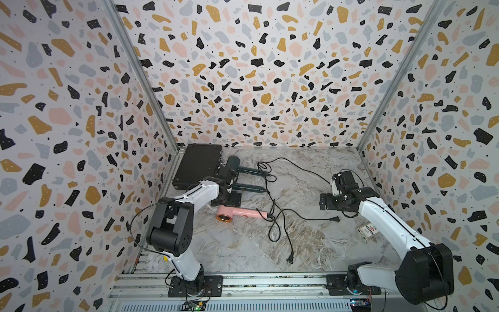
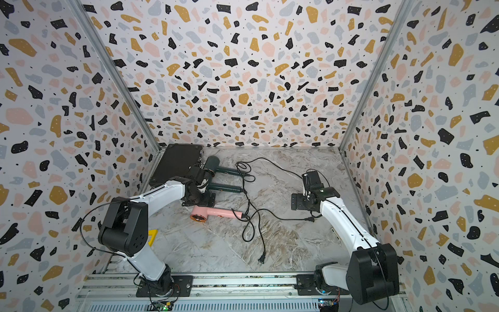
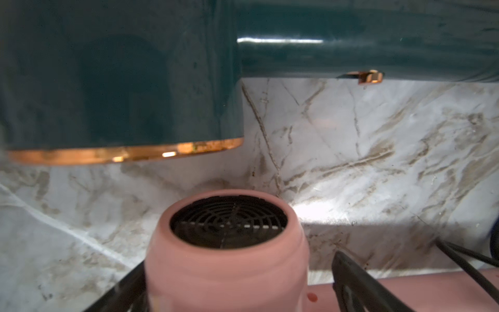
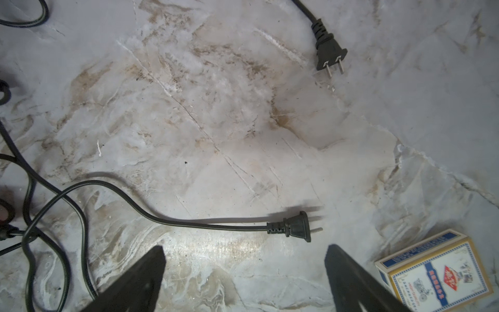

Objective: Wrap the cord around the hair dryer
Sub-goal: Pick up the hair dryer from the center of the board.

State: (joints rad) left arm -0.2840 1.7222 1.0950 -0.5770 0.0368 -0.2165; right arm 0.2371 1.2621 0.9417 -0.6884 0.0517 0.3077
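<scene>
A pink hair dryer [image 1: 243,214] lies on its side on the marble table, its handle pointing right. My left gripper [image 1: 226,201] is down over the dryer's head. In the left wrist view the pink hair dryer's barrel [image 3: 226,259] sits between the open jaws of the left gripper [image 3: 239,266], with a gap showing at one finger [image 3: 356,281]. From the handle end, black cord [image 1: 305,218] runs into a loose tangle, and I cannot tell which strand is whose. One plug [image 4: 294,225] lies just beyond my open right gripper [image 4: 245,248], which holds nothing.
Two dark green hair dryers [image 1: 233,162] [image 3: 121,81] lie behind the pink one, beside a black case [image 1: 198,164] in the back left corner. A second plug [image 1: 290,260] lies toward the front. A card box [image 4: 437,272] sits near the right arm.
</scene>
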